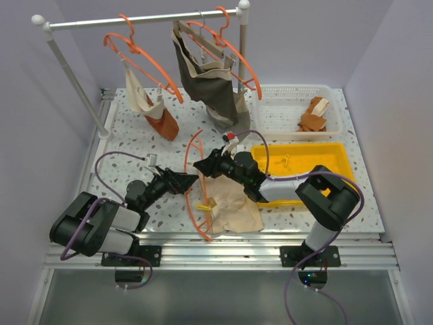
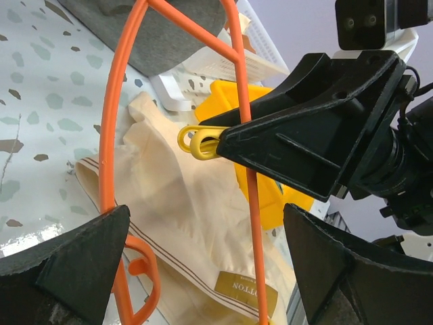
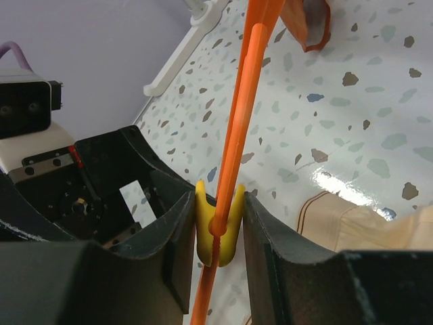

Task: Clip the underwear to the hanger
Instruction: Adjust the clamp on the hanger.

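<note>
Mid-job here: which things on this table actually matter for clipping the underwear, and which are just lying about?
In the job: underwear, hanger, yellow clip pinched in the right claw.
Lying about: white basket, rust-orange cloth, dark garment on the rack.

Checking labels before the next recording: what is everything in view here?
rack: one, white and silver, at the back
rail hangers: at least two, orange, on the rack
dark garment: one, grey-brown, hanging right
hanging cloth: one, cream and rust, hanging left
basket: one, white, back right
basket cloth: one, rust-orange and cream, in the basket
tray: one, yellow, right
hanger: one, orange, held on edge mid-table
clip: one, yellow, on the hanger's wire
loose clip: one, yellow, at the underwear's left edge
underwear: one, cream, on the table by the hanger
left gripper: one, black, open beside the hanger
right gripper: one, black, shut on the clip
</note>
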